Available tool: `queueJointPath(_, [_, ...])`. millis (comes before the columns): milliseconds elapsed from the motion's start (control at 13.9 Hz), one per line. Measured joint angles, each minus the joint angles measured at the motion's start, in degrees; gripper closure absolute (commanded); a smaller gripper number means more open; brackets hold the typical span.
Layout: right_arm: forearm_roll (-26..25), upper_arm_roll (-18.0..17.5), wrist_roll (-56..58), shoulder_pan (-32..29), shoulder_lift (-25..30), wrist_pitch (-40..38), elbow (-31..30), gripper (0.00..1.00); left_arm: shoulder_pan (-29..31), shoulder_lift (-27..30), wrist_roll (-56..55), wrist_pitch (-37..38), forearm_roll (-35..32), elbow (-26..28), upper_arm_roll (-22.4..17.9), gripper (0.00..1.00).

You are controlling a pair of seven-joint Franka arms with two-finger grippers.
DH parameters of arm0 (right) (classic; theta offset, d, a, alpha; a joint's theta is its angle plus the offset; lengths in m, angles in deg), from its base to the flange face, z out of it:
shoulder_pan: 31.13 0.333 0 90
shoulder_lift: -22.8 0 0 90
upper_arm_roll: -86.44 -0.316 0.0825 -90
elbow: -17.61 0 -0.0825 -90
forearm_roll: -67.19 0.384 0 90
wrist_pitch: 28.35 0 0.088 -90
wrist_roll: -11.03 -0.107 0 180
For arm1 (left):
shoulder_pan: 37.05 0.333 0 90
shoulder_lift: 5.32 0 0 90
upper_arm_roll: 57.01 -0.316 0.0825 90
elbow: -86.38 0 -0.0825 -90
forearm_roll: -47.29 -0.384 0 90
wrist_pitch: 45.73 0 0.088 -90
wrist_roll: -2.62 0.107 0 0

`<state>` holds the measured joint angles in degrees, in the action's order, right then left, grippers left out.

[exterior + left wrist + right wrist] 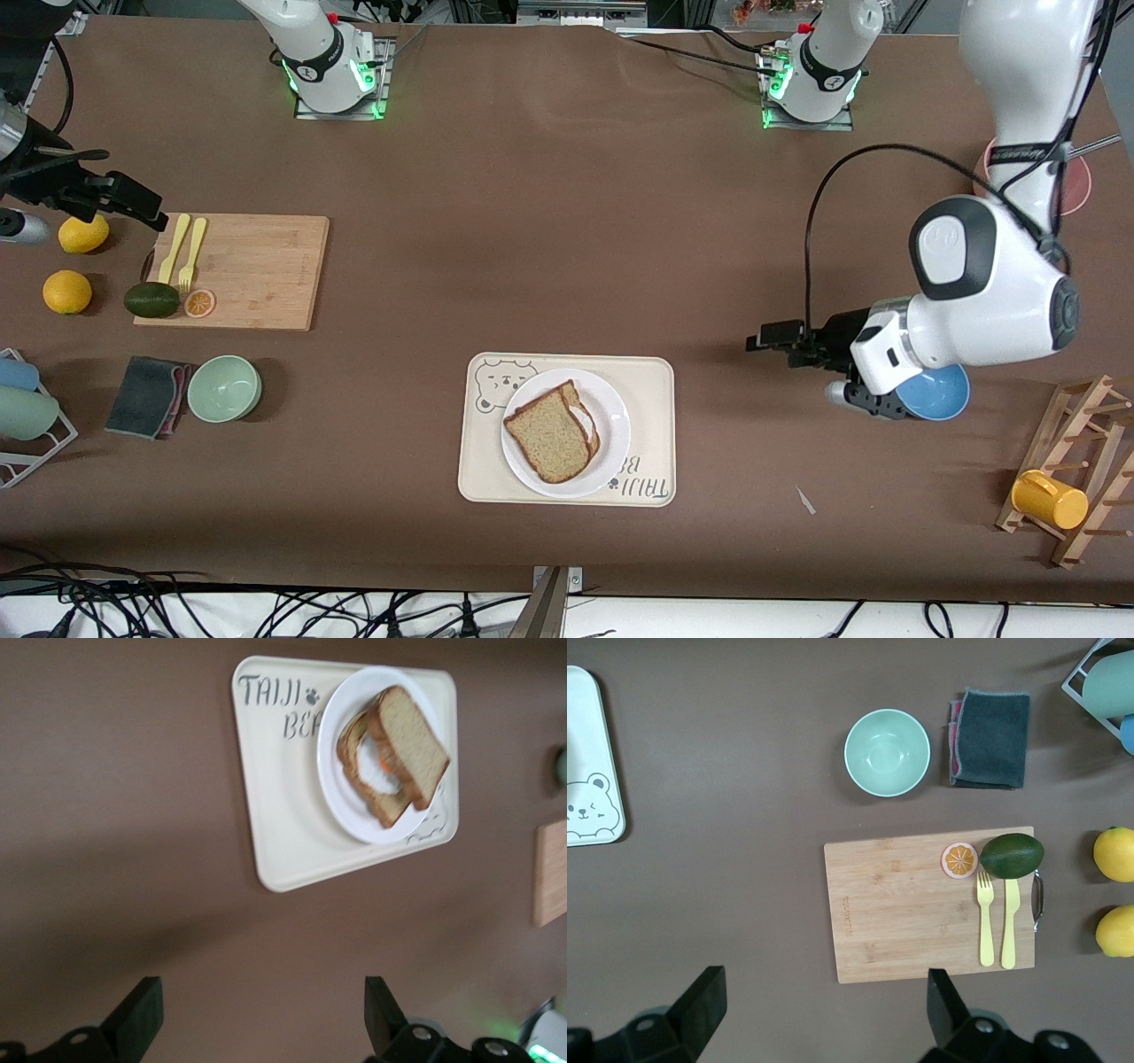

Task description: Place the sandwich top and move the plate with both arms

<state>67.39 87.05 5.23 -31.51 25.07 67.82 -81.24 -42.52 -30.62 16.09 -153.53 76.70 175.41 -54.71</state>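
Sandwich top (551,431) already on egg slice, on plate (611,415), plate on bear tray (651,425) mid-counter; plate move left. Left pincer (257,1014) spread, empty, over bare counter beside tray; right pincer (819,1010) spread, empty, near cutting board (904,912)

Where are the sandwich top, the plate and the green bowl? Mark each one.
sandwich top (551,431): front view, middle of the slice's speckled face.
plate (615,424): front view, bare white rim beside the bread.
green bowl (887,752): right wrist view, middle of its hollow.
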Motion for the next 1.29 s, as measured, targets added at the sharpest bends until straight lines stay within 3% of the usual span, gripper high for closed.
queueJointPath(503, [0.00,-0.30,0.08,0.04,0.03,-0.03,0.00,0.00,0.54,9.70,-8.87,14.09,-21.19,0.04,-0.09,0.00])
queueJointPath(1293, [-0.06,-1.71,2.26,0.16,0.67,-1.34,0.01,0.00,7.13,22.25,-9.48,19.54,-23.06,0.01,-0.73,0.00])
